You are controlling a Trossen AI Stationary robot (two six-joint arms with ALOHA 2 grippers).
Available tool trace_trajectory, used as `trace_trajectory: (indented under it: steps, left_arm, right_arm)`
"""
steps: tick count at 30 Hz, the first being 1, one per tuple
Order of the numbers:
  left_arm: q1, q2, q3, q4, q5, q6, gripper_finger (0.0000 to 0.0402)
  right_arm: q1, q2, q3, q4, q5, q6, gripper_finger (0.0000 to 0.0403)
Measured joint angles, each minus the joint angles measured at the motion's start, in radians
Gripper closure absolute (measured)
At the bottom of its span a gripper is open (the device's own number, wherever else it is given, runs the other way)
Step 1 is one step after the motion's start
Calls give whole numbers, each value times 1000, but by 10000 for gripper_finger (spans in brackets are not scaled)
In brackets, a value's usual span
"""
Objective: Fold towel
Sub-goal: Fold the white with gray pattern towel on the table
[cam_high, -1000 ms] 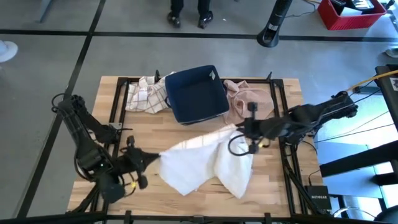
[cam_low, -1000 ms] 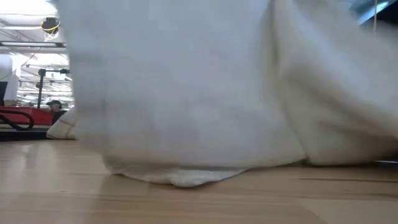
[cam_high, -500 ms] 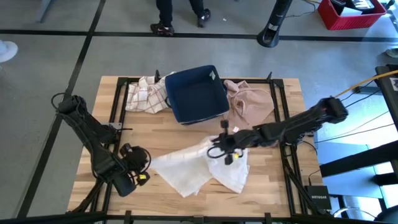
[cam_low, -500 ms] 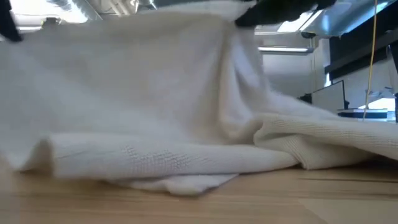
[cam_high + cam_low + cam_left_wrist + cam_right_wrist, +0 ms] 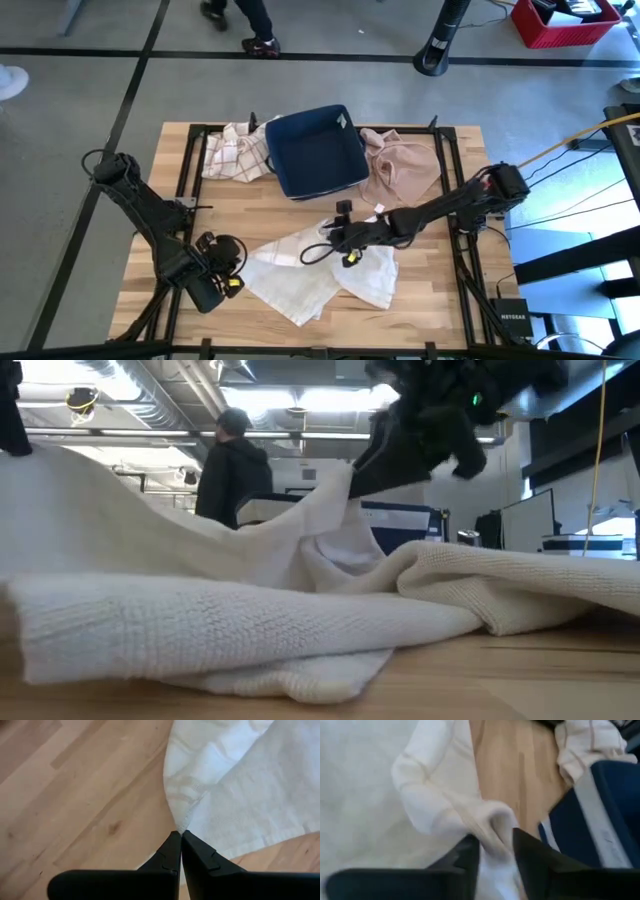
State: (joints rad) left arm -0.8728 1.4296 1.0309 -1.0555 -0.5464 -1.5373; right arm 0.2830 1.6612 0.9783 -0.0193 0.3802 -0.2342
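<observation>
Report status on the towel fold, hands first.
Left hand shut on white towel corner, near front-left table edge. Right hand over towel centre, fingers parted, cloth between them. Towel rumpled, half folded. Blue bin behind, clear of it.

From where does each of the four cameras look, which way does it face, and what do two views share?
High view: above, facing down on the table; both arms show.
Low view: table height, facing the room; white towel, right gripper above it.
Left wrist view: down past the shut left gripper pinching the towel's edge.
Right wrist view: past the right gripper's fingers around a towel fold.
All share the towel.
</observation>
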Motion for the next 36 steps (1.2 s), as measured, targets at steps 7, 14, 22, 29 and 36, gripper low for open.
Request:
trace_trajectory:
  steps: [7,14,22,29,36]
  left_arm:
    - [19,-17,0,-5,23,41,348]
    - [19,-18,0,15,43,53,239]
    - [96,-19,75,77,43,205,213]
    - [220,-20,92,256,48,551,213]
    - [331,-18,92,367,65,801,213]
  right_arm:
    - [56,-97,239,-700,-77,284,164]
    - [192,-234,116,-936,-100,644,142]
    - [338,-421,-282,-646,-59,1169,147]
    - [346,-428,-482,-385,-180,1421,188]
    - [346,-428,-518,-205,-181,1408,212]
